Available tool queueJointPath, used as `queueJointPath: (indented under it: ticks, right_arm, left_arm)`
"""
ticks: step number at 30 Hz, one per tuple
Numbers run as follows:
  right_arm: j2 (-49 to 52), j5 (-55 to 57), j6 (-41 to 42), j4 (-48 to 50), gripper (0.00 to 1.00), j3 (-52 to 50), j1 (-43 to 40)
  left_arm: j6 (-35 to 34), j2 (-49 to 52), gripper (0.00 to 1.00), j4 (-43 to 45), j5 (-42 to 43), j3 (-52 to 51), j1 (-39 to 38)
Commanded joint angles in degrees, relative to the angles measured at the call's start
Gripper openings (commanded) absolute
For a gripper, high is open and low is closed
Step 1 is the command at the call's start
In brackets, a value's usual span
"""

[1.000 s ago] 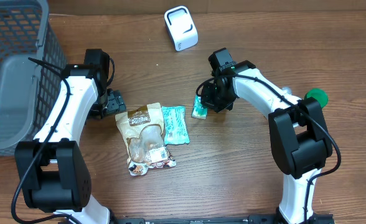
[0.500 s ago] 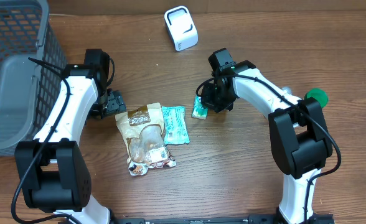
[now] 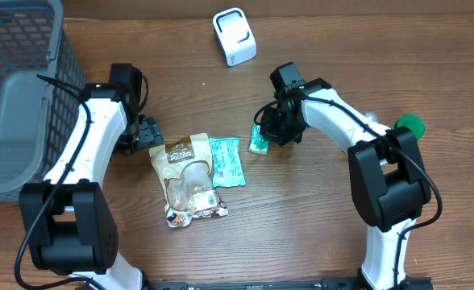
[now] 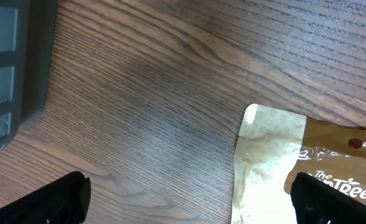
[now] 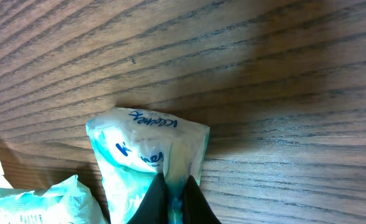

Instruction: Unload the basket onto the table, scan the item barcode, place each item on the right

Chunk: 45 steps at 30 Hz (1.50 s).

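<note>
Right tool [image 3: 268, 135] is down on the desk [image 3: 318, 225], and the wrist view has its dark fingers [image 5: 192, 200] pinched tight together on the near edge of the tissue packet [image 5: 147, 158], white and teal with blue script across it. From above, that tissue packet [image 3: 259, 142] lies flat on the wood near the middle, well apart from the white scanner [image 3: 234, 37] standing up at the far edge. Just to its left sits a longer teal packet [image 3: 226, 161], and touching that one, a brown snack pouch [image 3: 189, 179]. Over to the left tool [image 3: 144, 133]: jaws spread wide, gripping nothing, hanging just beside the pouch's top corner [image 4: 276, 155]. A grey mesh basket [image 3: 19, 97] fills the far left, and a green object [image 3: 409, 125] shows by the right arm.
</note>
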Motion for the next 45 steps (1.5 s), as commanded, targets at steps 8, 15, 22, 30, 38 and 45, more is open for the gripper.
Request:
queueJointPath:
  ticks: [8,15,22,30,38,45]
  right_arm:
    - [-3.7,1.9,-0.1,-1.4,0.04,1.3,0.4]
    - [-10.1,2.0,-0.5,-3.7,0.04,1.3,0.4]
    - [-13.7,1.9,-0.5,-6.3,0.04,1.3,0.4]
    - [-13.9,1.9,-0.5,-7.5,0.04,1.3,0.4]
    - [-13.9,1.9,-0.5,-9.2,0.04,3.1,0.5]
    - [-13.9,1.5,-1.8,-11.2,0.04,5.1,0.5]
  left_arm:
    - [-0.4,0.6,1.0,0.1,-1.2,0.0,0.2]
    - [-0.4,0.6,1.0,0.1,-1.2,0.0,0.2]
    - [-0.4,0.6,1.0,0.1,-1.2,0.0,0.2]
    - [-0.4,0.6,1.0,0.1,-1.2,0.0,0.2]
    - [-0.4,0.6,0.99,0.1,-1.2,0.0,0.2]
    - [-0.4,0.6,0.99,0.1,-1.2,0.0,0.2]
